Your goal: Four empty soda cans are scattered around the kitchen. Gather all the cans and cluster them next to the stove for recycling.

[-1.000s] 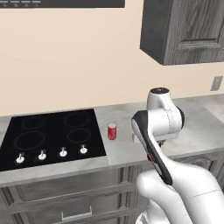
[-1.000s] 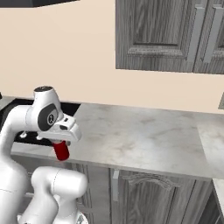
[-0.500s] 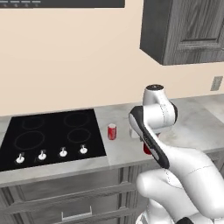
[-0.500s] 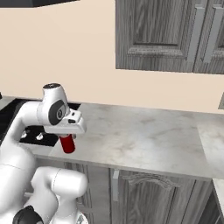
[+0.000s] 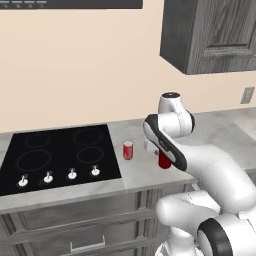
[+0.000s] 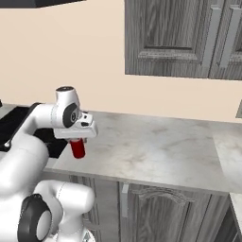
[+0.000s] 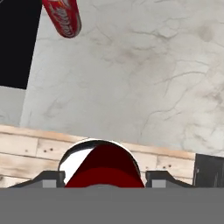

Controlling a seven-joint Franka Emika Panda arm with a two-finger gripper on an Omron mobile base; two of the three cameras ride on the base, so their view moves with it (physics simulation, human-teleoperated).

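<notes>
While the white arm reached over the grey marble desk, its tool was clenched on a small red cylindrical soda can, held upright above the desk's front edge, to the right of the flat black glass stove. From the hand camera, the held can sat between both dark fingertips. A second red soda can stood upright on the desk just beside the stove's right edge, apart from the held one.
</notes>
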